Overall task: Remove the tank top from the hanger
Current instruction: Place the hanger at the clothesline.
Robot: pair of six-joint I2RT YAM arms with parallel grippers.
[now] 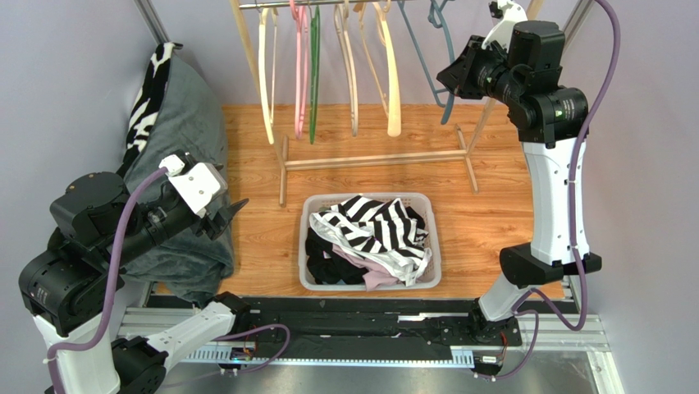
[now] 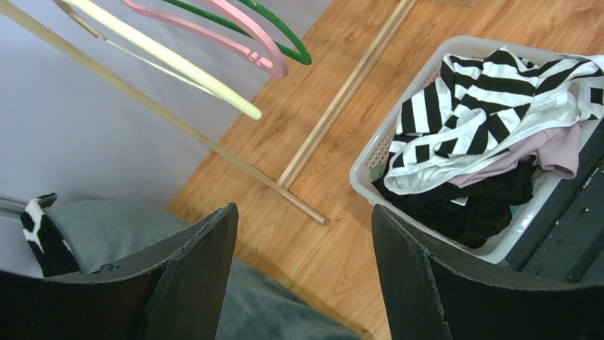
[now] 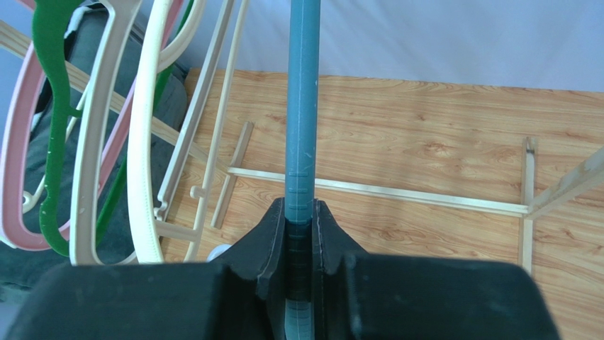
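Observation:
My right gripper [image 1: 456, 78] is high at the rack's right end, shut on a bare blue-grey hanger [image 3: 300, 106] whose bar runs between the fingers [image 3: 300, 205]. No garment shows on that hanger. My left gripper [image 1: 230, 215] is open and empty, hovering at the left over the edge of a large grey cushion [image 1: 185, 123], which lies below its jaws [image 2: 305, 212] in the left wrist view [image 2: 283, 312]. A black-and-white striped top [image 1: 377, 226] lies on the pile in the white basket [image 1: 369, 197]. I cannot tell which garment is the tank top.
A wooden rack [image 1: 377, 158] stands at the back with bare cream, pink and green hangers [image 1: 303, 74]. The basket [image 2: 368, 170] also holds black and pink clothes. A zebra-print cloth [image 1: 148, 90] sits behind the grey cushion. A black rail runs along the near edge.

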